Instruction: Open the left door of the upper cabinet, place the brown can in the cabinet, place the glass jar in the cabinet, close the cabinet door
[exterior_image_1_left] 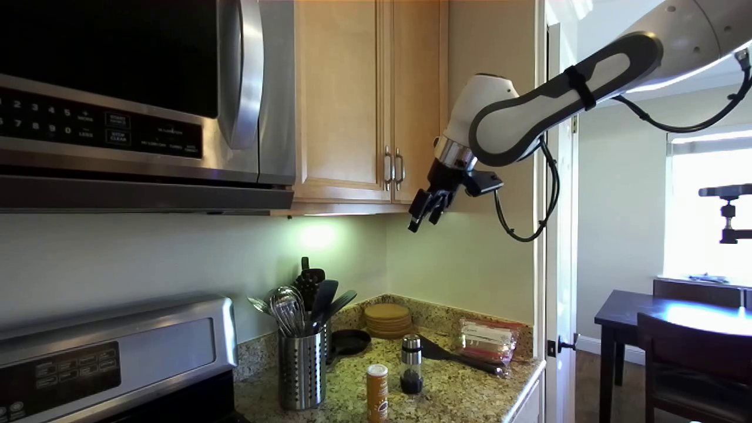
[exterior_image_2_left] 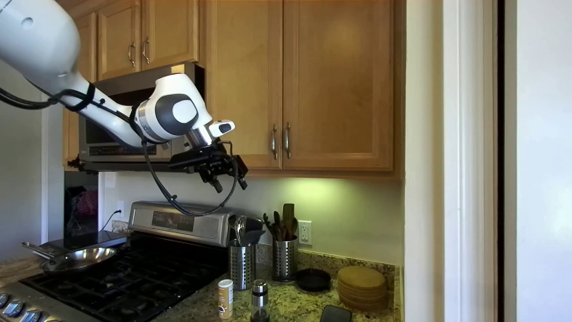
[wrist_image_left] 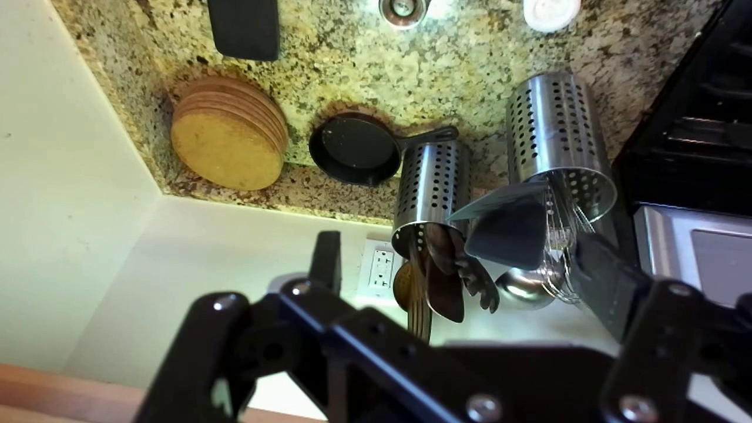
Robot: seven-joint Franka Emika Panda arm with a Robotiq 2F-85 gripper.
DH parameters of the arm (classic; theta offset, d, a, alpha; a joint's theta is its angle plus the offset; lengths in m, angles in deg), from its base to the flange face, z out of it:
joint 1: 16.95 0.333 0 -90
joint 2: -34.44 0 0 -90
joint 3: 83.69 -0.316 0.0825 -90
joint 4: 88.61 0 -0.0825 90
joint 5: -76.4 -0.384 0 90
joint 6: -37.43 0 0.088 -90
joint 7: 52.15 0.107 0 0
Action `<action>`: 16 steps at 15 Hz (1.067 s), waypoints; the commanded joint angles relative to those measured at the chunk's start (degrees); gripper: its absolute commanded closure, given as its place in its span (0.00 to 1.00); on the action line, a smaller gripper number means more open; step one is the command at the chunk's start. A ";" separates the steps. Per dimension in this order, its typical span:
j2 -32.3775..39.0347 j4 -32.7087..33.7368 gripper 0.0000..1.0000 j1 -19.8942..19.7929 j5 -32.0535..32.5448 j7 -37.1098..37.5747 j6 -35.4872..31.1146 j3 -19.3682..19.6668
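The upper cabinet has both doors closed in both exterior views. Its left door carries a vertical silver handle beside the matching handle of the right door. On the granite counter stand the brown can, orange-brown with a white lid, and the glass jar, clear with a metal top and dark contents. Both are upright, their tops cut by the upper edge of the wrist view. My gripper hangs near the cabinet's lower edge, fingers pointing down, well above the counter. Its jaws stand wide apart, nothing between them.
Two perforated steel utensil holders bristle with tools. Behind are a small black skillet and a stack of round boards. A steel microwave adjoins the cabinet, above the stove. A packet lies by the wall.
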 commanded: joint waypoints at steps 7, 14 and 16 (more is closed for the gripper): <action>1.63 4.24 0.00 -1.47 2.29 2.44 -2.19 -0.07; 7.99 13.66 0.00 -3.01 5.40 5.28 -4.40 0.41; 9.18 16.00 0.00 -2.97 5.07 5.87 -5.45 0.99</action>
